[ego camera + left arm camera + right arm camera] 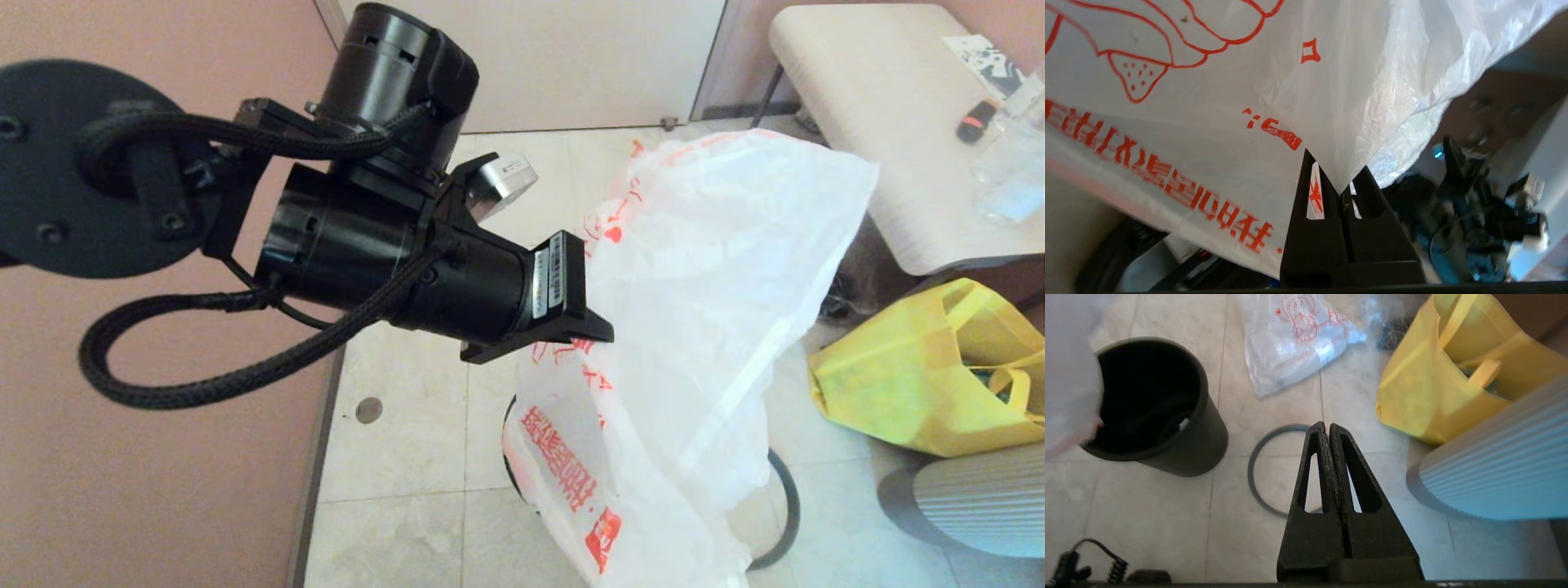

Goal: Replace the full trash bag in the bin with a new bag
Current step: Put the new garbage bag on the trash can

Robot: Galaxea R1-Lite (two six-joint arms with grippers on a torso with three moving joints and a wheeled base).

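I have the new bag (718, 327) pinched in my left gripper (1340, 192), hanging over the empty bin (1155, 412). The full bag (1294, 339) lies on the floor. Right gripper (1327, 428) closed, idle. Lining and hoop (1257, 465) remain.

The new bag (718, 327) is thin white plastic, shiny and crinkly, and light comes through it. The left end effector (1340, 190) is matt black plastic and looks a little rough; its fingers pinch the thin plastic. The right end effector (1327, 430) has the same dull black, grainy finish. The bin (1155, 412) is smooth black plastic with a soft shine. Its hoop rim (1261, 473) is dull grey plastic. The tote (1445, 375) is yellow cloth. The floor (1167, 522) is smooth pale tile.
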